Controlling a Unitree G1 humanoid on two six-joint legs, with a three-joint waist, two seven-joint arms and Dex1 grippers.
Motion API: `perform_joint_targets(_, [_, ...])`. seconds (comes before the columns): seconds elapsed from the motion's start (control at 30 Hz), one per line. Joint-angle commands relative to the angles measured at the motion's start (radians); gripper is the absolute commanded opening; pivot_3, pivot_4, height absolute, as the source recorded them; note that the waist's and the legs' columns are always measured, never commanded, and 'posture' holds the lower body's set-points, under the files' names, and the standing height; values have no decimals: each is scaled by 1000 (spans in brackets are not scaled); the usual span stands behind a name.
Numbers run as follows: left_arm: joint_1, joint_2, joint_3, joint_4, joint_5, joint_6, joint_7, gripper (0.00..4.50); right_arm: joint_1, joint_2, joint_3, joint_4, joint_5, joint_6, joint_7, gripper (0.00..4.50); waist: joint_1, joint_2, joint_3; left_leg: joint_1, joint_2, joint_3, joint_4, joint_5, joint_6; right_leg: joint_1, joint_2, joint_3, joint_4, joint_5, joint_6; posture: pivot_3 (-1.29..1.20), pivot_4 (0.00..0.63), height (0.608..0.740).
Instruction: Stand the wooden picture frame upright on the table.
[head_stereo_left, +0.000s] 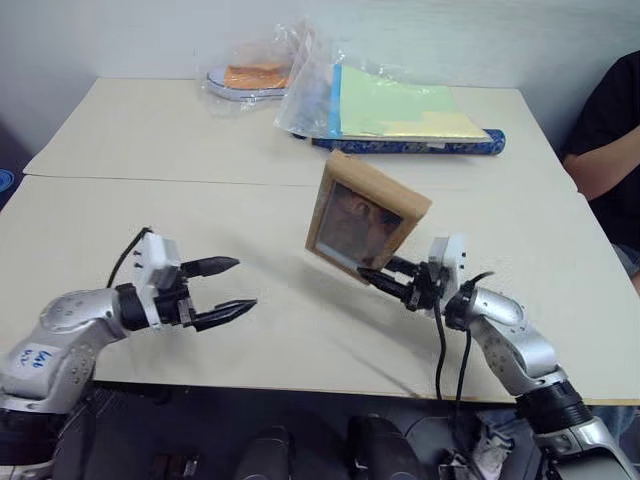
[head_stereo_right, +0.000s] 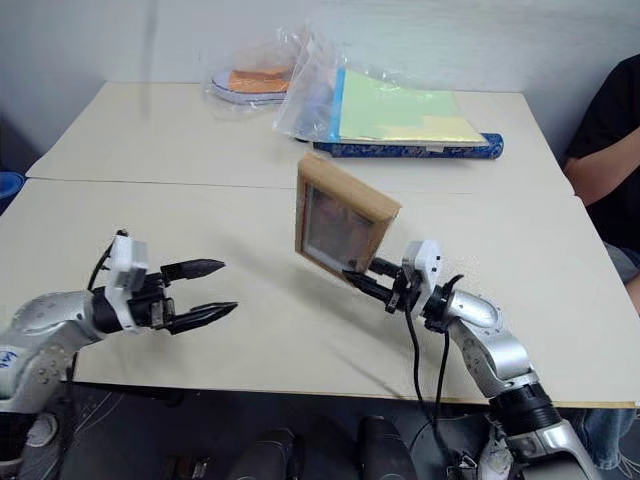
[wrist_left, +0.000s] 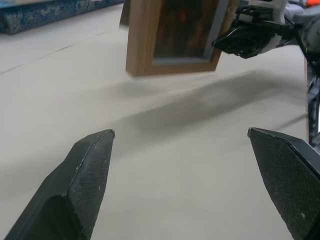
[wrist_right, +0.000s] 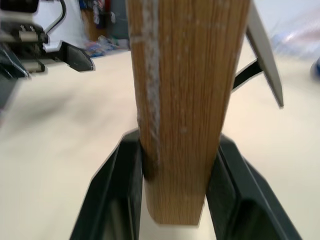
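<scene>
One hand (head_stereo_left: 378, 272), right, clamps wooden picture frame (head_stereo_left: 366, 216) above table (head_stereo_left: 200, 210).

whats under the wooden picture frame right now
Only bare table and the frame's shadow: the wooden picture frame hangs tilted above it, pinched at its lower corner by the right gripper. Its back faces away, unseen here.

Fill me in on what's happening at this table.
The right gripper is clamped on a lower corner of the wooden picture frame, holding it tilted just above the table, picture side facing the robot, easel stand folded out behind. The left gripper hangs open off to the side, holding nothing. The frame isn't standing yet.
</scene>
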Motion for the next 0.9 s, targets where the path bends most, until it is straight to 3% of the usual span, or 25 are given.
perform_joint_targets(0.03, [-2,-12,22,-26,39,-33,-19,4500,2,4,-49,-33,54,175,-15,1257,2,0,0,0,0,0,-1,0,0,0,0,0,0,0,0,0,150,740])
perform_joint_targets(0.23, [0,-28,31,-13,63,-19,-32,4500,-12,39,-70,4,40,348,-32,1257,2,0,0,0,0,1,-1,0,1,0,0,0,0,0,0,0,150,740])
perform_joint_targets(0.4, [-13,-45,28,4,90,-25,-36,4500,-17,61,-62,35,-55,346,-45,1257,0,0,0,1,0,1,-1,0,1,0,0,0,0,0,0,0,150,740])
perform_joint_targets(0.5, [-20,-49,32,19,105,-32,-42,4500,-18,74,-70,27,-132,232,-24,1257,0,0,-1,1,0,1,-1,0,1,1,0,0,1,0,0,0,150,740])
perform_joint_targets(0.8, [-13,-49,48,74,146,-53,-61,4500,39,46,-139,-85,-120,229,74,4261,3,0,0,-1,-1,1,-1,0,1,-1,0,0,0,0,0,0,150,740])
perform_joint_targets(0.9, [31,-29,68,121,182,-88,-86,4500,114,-27,-188,-146,-133,155,174,4454,6,0,0,-1,-1,1,-2,0,1,-1,0,0,-1,0,1,0,150,740])
